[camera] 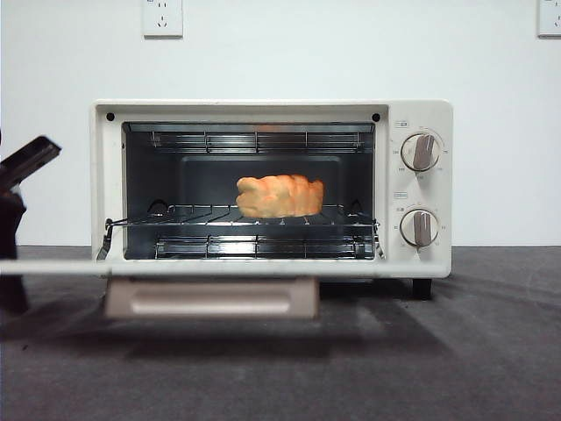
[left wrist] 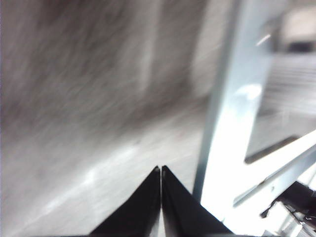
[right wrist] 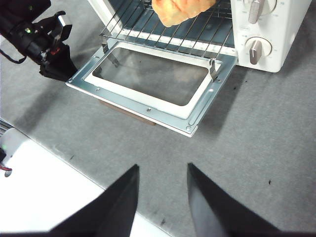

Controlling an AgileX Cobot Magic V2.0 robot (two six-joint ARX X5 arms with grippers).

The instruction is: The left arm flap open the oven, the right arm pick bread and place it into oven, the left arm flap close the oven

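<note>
Here my left gripper (right wrist: pixel 58 63), jaws pressed together, sits beside the lowered door (right wrist: pixel 148 84); bread (camera: pixel 280 196) rests on the oven (camera: pixel 272 189) rack. Lifting off-centre, I risk slipping past the edge.

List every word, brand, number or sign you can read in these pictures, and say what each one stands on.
None can be read.
Oven control panel: two small labels above the knobs, too small to read.
Marks around both knobs: too small to read.
Wall sockets: no text visible.
Left wrist view: blurred, no text.
Bread, oven door: no text.
</note>
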